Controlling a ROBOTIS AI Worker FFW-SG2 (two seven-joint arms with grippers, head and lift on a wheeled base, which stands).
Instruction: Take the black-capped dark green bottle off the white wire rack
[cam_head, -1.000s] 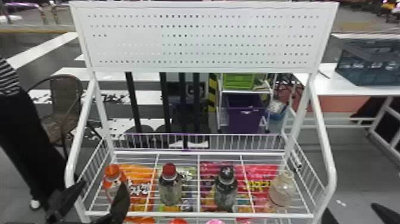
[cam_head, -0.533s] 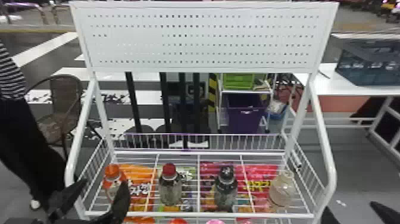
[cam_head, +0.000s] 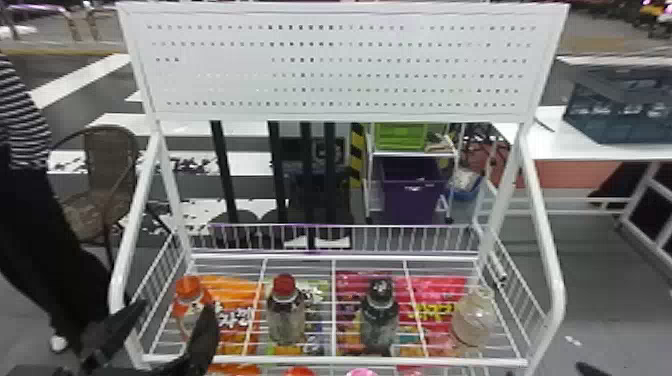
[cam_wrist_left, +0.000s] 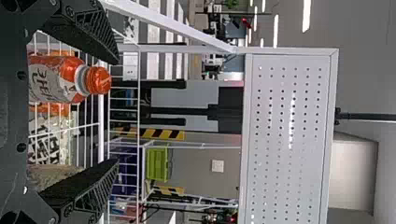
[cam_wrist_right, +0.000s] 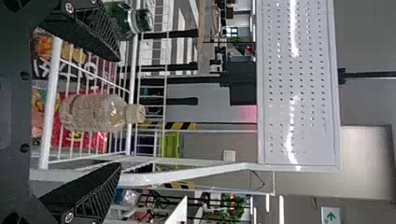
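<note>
"Surface?"

"White wire rack (cam_head: 330, 359), open grid, bagged snacks (cam_head: 240, 295) showing orange and pink under the wires. Perforated white panel (cam_head: 340, 65) above, low wire fence at the back."

"Room?"

"Grey floor (cam_head: 600, 300), white stripes farther off. Wicker chair (cam_head: 110, 160) behind on the left; past the rack, a purple bin (cam_head: 412, 200) with a lime crate (cam_head: 400, 137) above it. White table (cam_head: 545, 145) on the right, dark crate (cam_head: 615, 110) on it."

"Target?"

"Black-capped dark green bottle (cam_head: 379, 320): upright on the rack, third from left in a row of four (easy one, cap's obvious)."

"Neighbours, obstacles?"

"Red-capped bottle (cam_head: 285, 320) to its left, clear bottle (cam_head: 472, 320) to its right, orange-capped bottle (cam_head: 190, 300) at the far left. Front rail crosses the near side; a pink cap (cam_head: 362, 372) pokes up below it."

"Grippers, quick."

"Left gripper (cam_head: 176, 306): fingers spread, at the rack's front left corner, near the orange-capped bottle. Right gripper (cam_head: 589, 369): low at the head view's right; its wrist view has the fingers spread wide too, target partly behind one of them."
</note>
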